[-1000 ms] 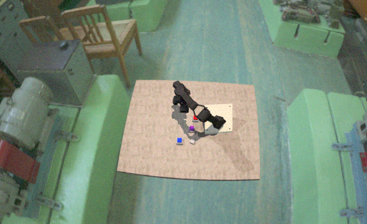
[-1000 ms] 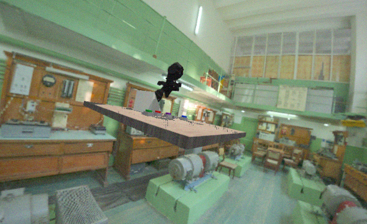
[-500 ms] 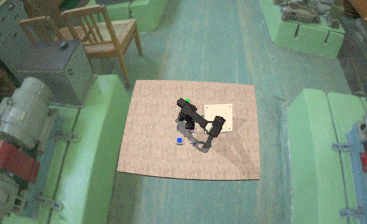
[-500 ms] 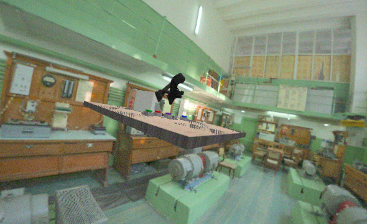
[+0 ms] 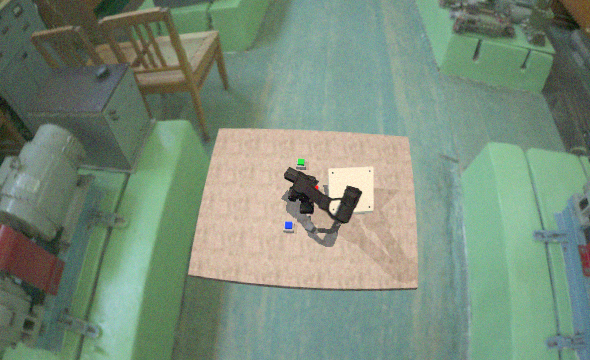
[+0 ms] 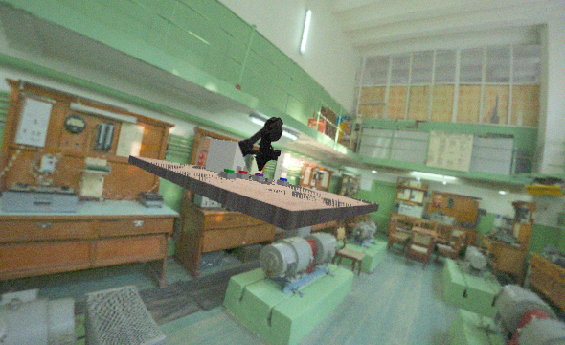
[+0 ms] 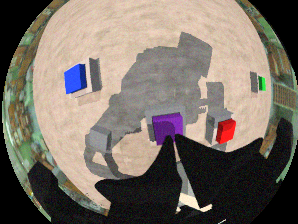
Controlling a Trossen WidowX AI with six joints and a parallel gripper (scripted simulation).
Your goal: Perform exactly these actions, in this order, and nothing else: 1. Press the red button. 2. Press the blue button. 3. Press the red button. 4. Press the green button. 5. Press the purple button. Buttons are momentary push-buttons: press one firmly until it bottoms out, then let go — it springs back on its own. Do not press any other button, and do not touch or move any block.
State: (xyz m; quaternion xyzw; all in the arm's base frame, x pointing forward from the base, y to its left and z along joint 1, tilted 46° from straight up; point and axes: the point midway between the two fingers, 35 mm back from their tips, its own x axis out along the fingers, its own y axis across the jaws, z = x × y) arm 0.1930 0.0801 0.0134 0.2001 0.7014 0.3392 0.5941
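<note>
Workshop benches and green machine plinths ring a tan wood-grain table top (image 5: pixel 255 250), and all the action sits near its middle. Over it hangs the black parallel-jaw gripper (image 7: pixel 174 144), its fingers clenched together with nothing between them; in the wrist view the dark tips meet just at the near edge of the small purple square button (image 7: pixel 166 127), which lies directly below them. Whether the tips touch the cap cannot be told from that view; in the exterior view the gripper (image 6: pixel 261 165) hangs just above the row of buttons.

The purple button shows a flat, glossy cap on a grey base, set squarely within the arm's grey shadow; from the top camera it is hidden under the gripper (image 5: pixel 305 202).

Just beside it sits the small red square button (image 7: pixel 226 131) — bright cap, grey base, its side face turned to the wrist camera; the top view shows only a sliver of it (image 5: pixel 317 187) past the arm.

Farther out, well apart on the opposite side, stands the small blue square button (image 7: pixel 76 79) on its grey base, plain in the top view (image 5: pixel 288 226); at the far edge of the wrist view the small green square button (image 7: pixel 262 83) shows as a narrow strip, clearer from above (image 5: pixel 301 162).

Beyond the buttons, the black jointed robot arm (image 5: pixel 325 200) reaches back to its cream square base plate (image 5: pixel 362 180).
</note>
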